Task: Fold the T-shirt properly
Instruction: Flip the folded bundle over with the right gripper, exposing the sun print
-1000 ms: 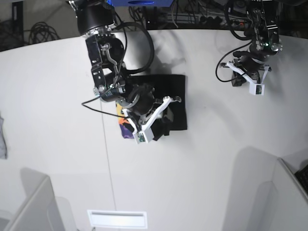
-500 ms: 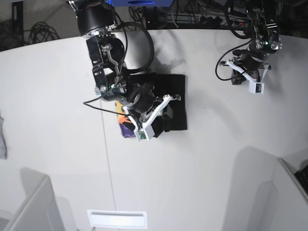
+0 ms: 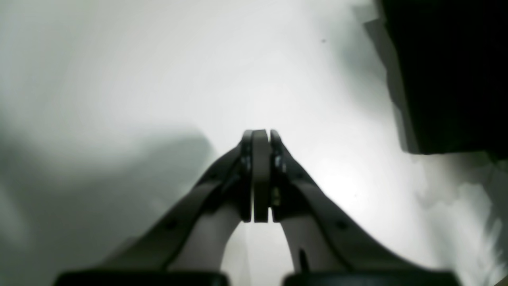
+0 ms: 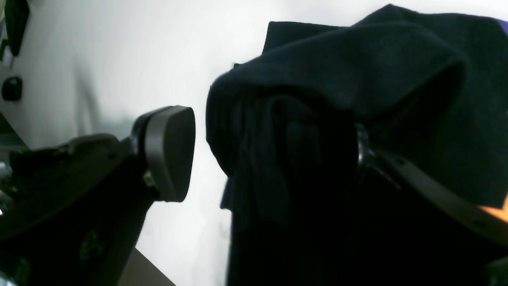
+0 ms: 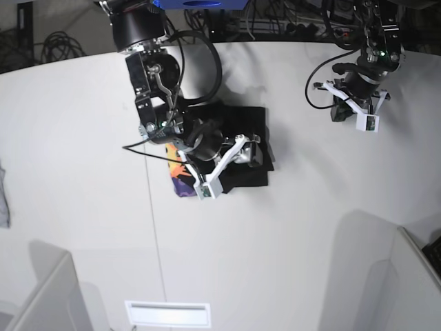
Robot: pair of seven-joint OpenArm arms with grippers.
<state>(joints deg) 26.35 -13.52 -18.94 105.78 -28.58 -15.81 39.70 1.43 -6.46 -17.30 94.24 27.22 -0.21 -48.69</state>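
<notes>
The black T-shirt (image 5: 241, 124) lies folded into a small block on the white table (image 5: 83, 138). A corner of its orange and purple print (image 5: 179, 181) sticks out at the lower left. My right gripper (image 5: 247, 150) is over the block's right half, open. In the right wrist view a bunched black fold of the T-shirt (image 4: 317, 79) drapes over the right finger, and the left pad (image 4: 168, 153) stands clear of the cloth. Far from the shirt at the table's back right, my left gripper (image 5: 341, 110) is shut on nothing, its pads (image 3: 260, 174) pressed together over bare table.
A small grey cloth scrap (image 5: 3, 200) lies at the far left edge. Grey partitions rise at the lower left (image 5: 48, 296) and lower right (image 5: 413, 276). A white slot (image 5: 167, 312) sits at the front edge. A dark block (image 3: 444, 75) fills the left wrist view's upper right.
The right gripper has opened, letting go of the fold, and the shirt's right edge now bulges further right. The left arm has drifted slightly toward the back.
</notes>
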